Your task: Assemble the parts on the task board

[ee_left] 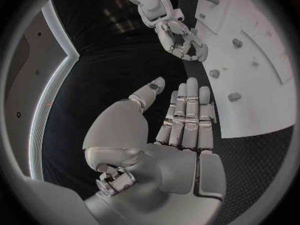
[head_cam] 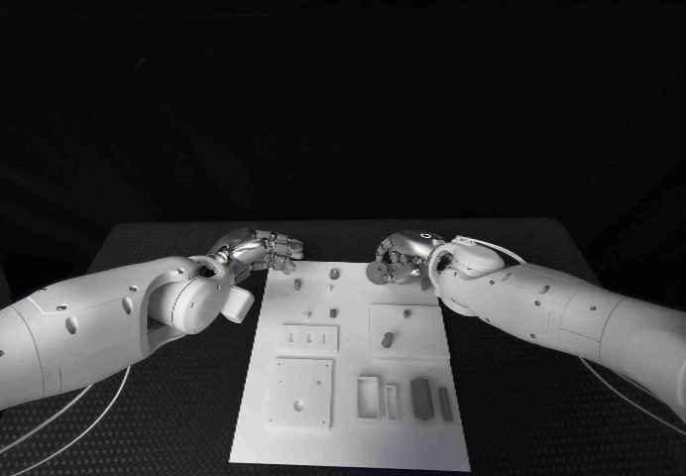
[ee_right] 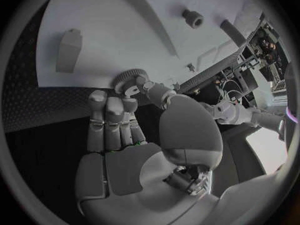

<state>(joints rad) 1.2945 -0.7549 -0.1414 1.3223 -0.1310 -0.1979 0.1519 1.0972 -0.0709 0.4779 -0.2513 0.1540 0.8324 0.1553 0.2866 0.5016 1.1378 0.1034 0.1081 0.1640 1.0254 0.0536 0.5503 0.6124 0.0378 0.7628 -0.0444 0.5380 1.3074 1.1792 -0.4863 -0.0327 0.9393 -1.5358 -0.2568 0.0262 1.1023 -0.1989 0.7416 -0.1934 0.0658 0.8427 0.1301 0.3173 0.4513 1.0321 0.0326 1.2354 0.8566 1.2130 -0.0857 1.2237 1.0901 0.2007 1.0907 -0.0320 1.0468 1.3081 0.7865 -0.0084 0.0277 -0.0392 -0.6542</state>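
Head view: task board (head_cam: pixel 358 397) lay lengthwise in the middle of the black surface (head_cam: pixel 158 243), running from 6 o'clock up toward 12. Left hand (head_cam: pixel 265 250) hovered at the board's far left corner, about 11 o'clock of the board; left wrist view showed its fingers (ee_left: pixel 187 115) straight and side by side, thumb apart, holding nothing, wide, fingertips over the board's edge (ee_left: pixel 250 125). Right hand (head_cam: pixel 398 260) sat at the board's far right corner, about 1 o'clock. Right wrist view: thumb and a fingertip (ee_right: pixel 134 87) pinched a small round ridged part (ee_right: pixel 128 77), pressed against or just above the white board; cannot tell if it was touching. Other fingers curled narrow beside it.

On the board, small grey parts: two pegs (head_cam: pixel 314 285) standing near the far end, one oval piece (head_cam: pixel 388 339) on the raised square plate at about 3 o'clock of board centre, a long dark block (head_cam: pixel 420 397) and a thinner strip (head_cam: pixel 445 403) near 5 o'clock. A square plate with holes (head_cam: pixel 301 392) sat at 7 o'clock. Left wrist view also showed several pegs (ee_left: pixel 235 96) standing in the board, and the right hand (ee_left: pixel 181 37) beyond
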